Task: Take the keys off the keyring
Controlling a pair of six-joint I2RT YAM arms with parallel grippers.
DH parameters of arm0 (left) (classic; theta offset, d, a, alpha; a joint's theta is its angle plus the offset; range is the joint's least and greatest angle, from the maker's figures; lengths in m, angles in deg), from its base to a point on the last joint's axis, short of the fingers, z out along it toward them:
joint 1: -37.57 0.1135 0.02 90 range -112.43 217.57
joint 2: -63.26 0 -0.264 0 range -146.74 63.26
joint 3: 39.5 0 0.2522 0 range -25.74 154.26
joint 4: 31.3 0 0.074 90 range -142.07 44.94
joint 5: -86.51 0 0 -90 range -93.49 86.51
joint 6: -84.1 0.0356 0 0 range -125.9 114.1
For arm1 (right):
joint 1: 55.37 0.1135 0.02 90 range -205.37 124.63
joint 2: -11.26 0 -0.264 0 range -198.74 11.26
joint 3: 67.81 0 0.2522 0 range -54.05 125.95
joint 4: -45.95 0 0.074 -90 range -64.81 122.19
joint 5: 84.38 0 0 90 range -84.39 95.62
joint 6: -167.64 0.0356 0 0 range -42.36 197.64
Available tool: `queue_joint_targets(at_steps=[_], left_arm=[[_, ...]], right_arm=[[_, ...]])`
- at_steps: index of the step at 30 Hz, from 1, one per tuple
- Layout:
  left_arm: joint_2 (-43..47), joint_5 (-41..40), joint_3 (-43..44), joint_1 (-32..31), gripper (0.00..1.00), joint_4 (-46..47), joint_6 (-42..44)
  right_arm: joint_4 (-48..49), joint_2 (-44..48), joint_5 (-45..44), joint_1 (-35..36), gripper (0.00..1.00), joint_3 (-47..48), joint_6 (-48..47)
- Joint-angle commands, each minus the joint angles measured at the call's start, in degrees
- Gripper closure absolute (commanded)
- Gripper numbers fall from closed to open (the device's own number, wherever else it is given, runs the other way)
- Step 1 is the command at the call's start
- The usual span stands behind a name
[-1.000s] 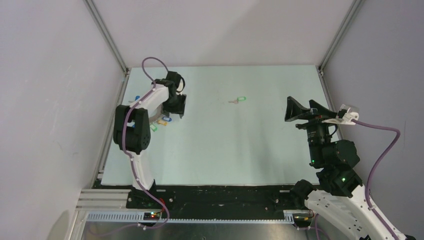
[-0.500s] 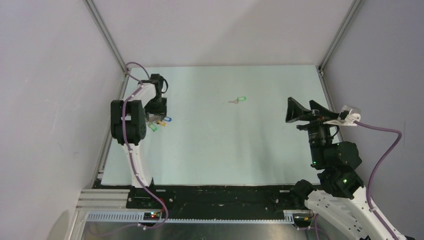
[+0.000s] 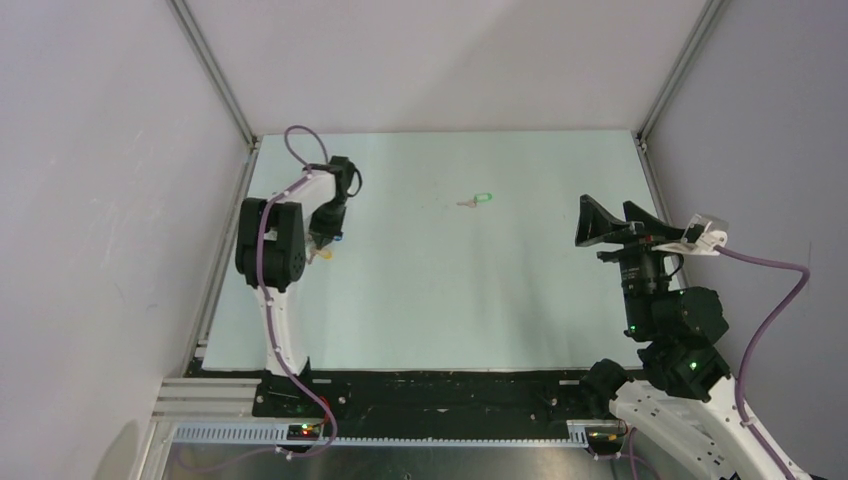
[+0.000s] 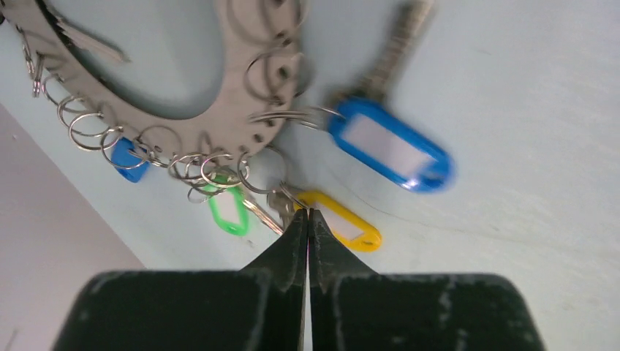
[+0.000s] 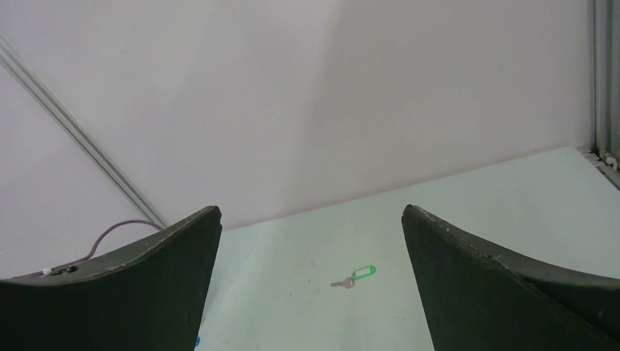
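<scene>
Left claw (image 3: 325, 238) hangs tip-down over the left side of the table (image 3: 480, 300), its arm folded tight beside the wall. Right claw (image 3: 607, 207) is held high at the right edge, roughly level, aimed across the table, jaws spread wide. A loose key (image 3: 478, 200) lies alone mid-table toward the back, its long axis left to right, green tag on the right.

From the left wrist, the left claw's tips are pressed together and meet at the ring end of the yellow key (image 4: 343, 227) (whether they nip anything, I cannot tell). The keyring (image 4: 241, 95), a flat holed band, curves across the upper left, hung with small split rings. The blue key (image 4: 387, 150) is blurred, blade pointing up. The yellow key slants down-right. The green key (image 4: 228, 212) hangs nearly upright.

From the right wrist, both fingers stand far apart, the loose key lying far off between them.
</scene>
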Motion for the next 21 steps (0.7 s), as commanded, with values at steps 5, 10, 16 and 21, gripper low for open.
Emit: queue_joint_targets(at_steps=[5,10,16,21], left_arm=[[16.08,11.64,-3.12,-8.86,1.0,-0.87,-1.62],[21.77,12.94,-6.66,-9.46,1.0,-0.41,-3.19],[19.52,3.75,-3.75,-4.71,0.25,0.72,-5.56],[12.81,2.31,0.69,1.0,0.13,1.42,-2.38]], right_arm=[[0.85,-1.88,1.54,-0.19,0.0,0.38,0.14],[0.93,-2.88,2.32,-0.26,0.0,0.37,1.36],[1.27,-3.87,4.05,-0.32,0.0,0.38,2.87],[1.53,-3.52,4.65,-0.33,0.0,0.38,3.2]])
